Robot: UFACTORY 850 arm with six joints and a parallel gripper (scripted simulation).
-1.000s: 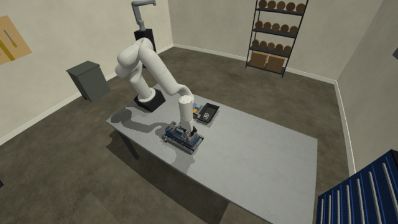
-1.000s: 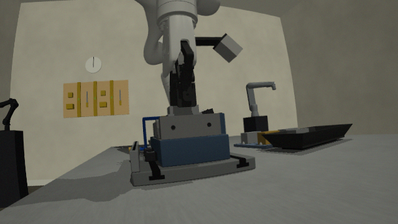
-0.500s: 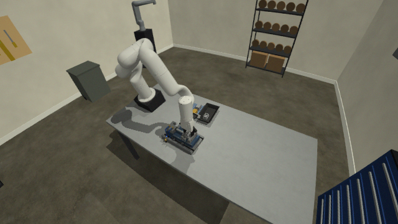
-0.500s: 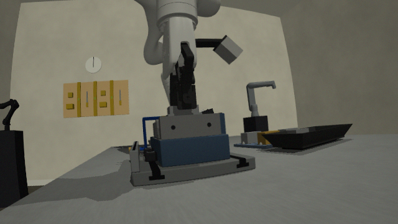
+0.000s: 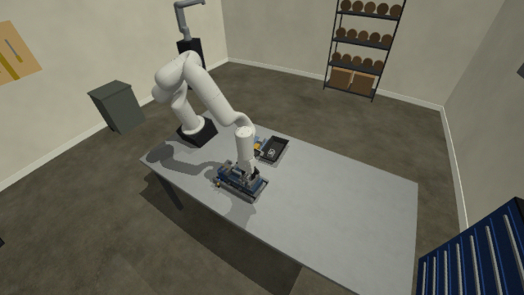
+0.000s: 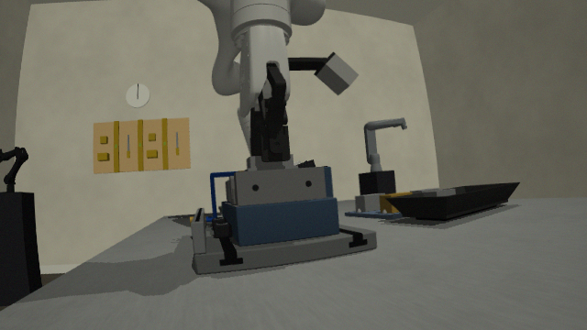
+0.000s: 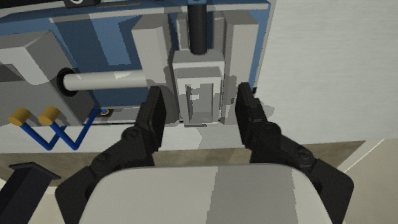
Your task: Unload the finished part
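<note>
The finished part (image 7: 197, 95), a pale grey block with a recessed pocket in its upward face, is seated between the vise's (image 6: 280, 215) grey jaw blocks on the blue vise body, which is bolted to a grey base plate (image 6: 293, 257) near the left end of the table (image 5: 327, 213). The part is stood a little proud of the jaws, which leaves its side faces reachable from above. The gripper (image 7: 200, 112) is held straight down over it, so that the two black fingers pass down either side of the block; in the wrist view one finger is seen just left of the part and the other just right, each with a gap to it. The pincer is released and spread wider than the part, with nothing between the fingers. This straddling pose looks chosen so that closing would pinch the part across its narrow width and keep the pocket facing up during the lift. The black outfeed tray (image 5: 273, 150) is set just beyond the vise, well within reach, and a small pale item is already seen on its floor, though what it is cannot be told. The grasp itself is judged not yet made.
</note>
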